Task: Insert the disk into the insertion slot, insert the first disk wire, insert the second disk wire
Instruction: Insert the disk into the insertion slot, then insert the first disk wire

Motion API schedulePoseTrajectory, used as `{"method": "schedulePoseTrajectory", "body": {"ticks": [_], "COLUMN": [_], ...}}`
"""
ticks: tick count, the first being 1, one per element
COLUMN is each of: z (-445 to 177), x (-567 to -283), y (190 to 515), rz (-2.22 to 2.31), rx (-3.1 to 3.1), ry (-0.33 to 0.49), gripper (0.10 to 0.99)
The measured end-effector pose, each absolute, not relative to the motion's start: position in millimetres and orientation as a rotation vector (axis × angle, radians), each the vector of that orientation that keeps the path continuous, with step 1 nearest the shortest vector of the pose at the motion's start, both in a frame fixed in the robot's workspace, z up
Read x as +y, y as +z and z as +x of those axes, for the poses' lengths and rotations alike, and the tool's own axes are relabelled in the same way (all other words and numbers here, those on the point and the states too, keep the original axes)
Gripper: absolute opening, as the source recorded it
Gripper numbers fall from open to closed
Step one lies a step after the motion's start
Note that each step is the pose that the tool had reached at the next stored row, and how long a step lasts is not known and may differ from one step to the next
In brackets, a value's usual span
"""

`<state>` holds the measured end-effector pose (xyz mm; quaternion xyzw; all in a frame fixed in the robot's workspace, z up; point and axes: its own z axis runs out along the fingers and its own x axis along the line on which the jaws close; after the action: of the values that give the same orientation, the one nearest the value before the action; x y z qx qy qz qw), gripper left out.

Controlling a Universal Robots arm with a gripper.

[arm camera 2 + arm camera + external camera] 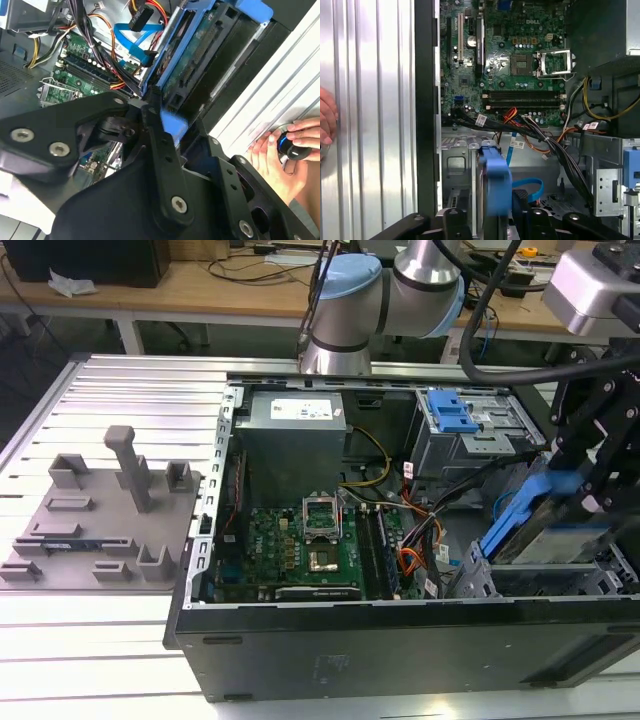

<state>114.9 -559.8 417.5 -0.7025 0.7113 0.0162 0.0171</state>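
Aluminium table [130, 390], open case [400, 640], hand [575, 490] releasing disk [512, 520]; wooden workbench [200, 285] behind.

An open black computer case [380, 640] is laid on a ribbed metal worktop [120, 380]. Inside it, a green motherboard [300, 545] with a bare processor socket [322, 520] is seen. A grey power supply [290, 435] with a white sticker is mounted just behind the board. A grey cage [480, 445] with a blue latch [450, 412] is fitted toward the exterior view's right, and orange and black cables [415, 540] are bundled below it. A grey fixture plate [90, 530] with upright blocks is set beside the case.
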Motion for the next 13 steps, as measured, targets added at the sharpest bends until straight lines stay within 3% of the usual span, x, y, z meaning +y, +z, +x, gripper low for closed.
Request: {"method": "schedulePoseTrajectory", "body": {"ticks": [1, 2, 13], "z": [114.9, 114.9, 114.9], "x": [-559.7, -559.7, -559.7], "y": [417.3, 417.3, 417.1], "rz": [-2.183, -2.183, -2.183], "rx": [2.210, 2.210, 2.210], "ry": [0.051, 0.051, 0.051], "gripper": [0.557, 0.624, 0.624]}}
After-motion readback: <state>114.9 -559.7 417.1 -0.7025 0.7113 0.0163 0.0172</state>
